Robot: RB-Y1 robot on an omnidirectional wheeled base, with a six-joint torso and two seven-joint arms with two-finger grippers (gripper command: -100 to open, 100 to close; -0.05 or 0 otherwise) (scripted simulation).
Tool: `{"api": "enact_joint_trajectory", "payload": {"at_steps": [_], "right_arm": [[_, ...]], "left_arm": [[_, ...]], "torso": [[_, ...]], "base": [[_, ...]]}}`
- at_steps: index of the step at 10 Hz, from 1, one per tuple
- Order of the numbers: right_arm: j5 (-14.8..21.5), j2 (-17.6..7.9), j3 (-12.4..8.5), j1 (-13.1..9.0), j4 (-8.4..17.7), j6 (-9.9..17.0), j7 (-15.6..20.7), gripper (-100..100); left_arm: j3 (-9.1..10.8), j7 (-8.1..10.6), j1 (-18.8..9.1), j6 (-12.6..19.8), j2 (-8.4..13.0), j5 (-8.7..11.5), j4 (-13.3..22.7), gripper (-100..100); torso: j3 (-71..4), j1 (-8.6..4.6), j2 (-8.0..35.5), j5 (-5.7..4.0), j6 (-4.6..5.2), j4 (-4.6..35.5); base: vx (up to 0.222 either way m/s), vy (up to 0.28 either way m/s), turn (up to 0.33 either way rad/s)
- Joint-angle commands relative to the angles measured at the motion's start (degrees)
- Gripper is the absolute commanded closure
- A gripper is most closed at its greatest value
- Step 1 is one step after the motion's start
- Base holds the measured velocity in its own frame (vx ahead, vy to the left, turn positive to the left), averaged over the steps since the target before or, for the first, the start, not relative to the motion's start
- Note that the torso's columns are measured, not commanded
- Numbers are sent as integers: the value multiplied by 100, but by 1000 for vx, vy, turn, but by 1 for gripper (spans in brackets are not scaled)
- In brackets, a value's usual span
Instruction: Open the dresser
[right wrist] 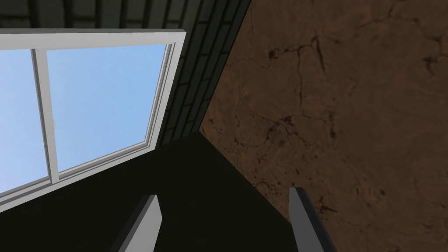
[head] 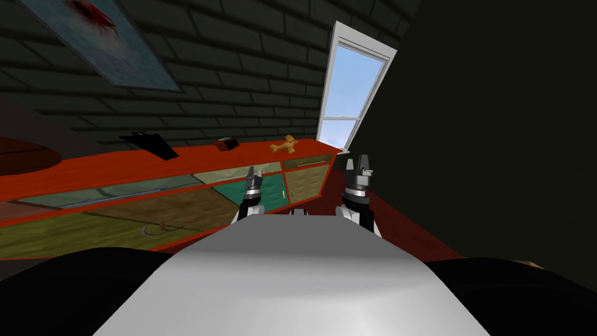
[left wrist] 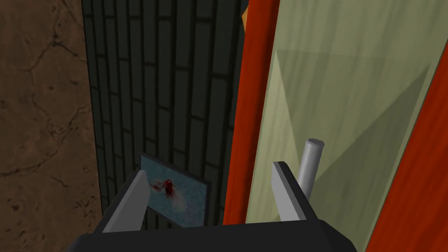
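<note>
The dresser (head: 175, 156) is long and low, with a red frame and pale green, teal and wood-patterned fronts, and it stands against the dark brick wall. My left gripper (head: 252, 174) is held up against a pale green drawer front (left wrist: 350, 87) near the dresser's right part. Its fingers are open, seen in the left wrist view (left wrist: 211, 170). A grey cylindrical handle (left wrist: 311, 164) sticks up just outside one finger (left wrist: 286, 192), not between the two. My right gripper (head: 357, 163) is raised to the right of the dresser's end, open and empty (right wrist: 225, 193).
On the dresser top sit a yellow toy plane (head: 285, 144), a small dark box (head: 226, 143) and a black object (head: 149, 144). A window (head: 353, 93) rises past the dresser's right end. Dark red floor (head: 408, 227) lies to the right.
</note>
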Motion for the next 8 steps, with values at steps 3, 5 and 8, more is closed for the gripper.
{"api": "enact_joint_trajectory", "payload": {"at_steps": [3,5,8], "right_arm": [[0,1,0,0,0,0,0,0],[0,1,0,0,0,0,0,0],[0,0,0,0,0,0,0,0]], "left_arm": [[-46,114,-116,31,120,53,616,-100],[-25,174,-225,16,182,89,905,-100],[20,309,-457,-16,288,161,1341,-100]], "torso": [[1,-33,2,-9,7,3],[6,-24,11,-7,6,5],[-17,-27,-38,17,35,-40]], "base": [[1,-81,39],[-9,-73,48],[-3,-81,54]]}}
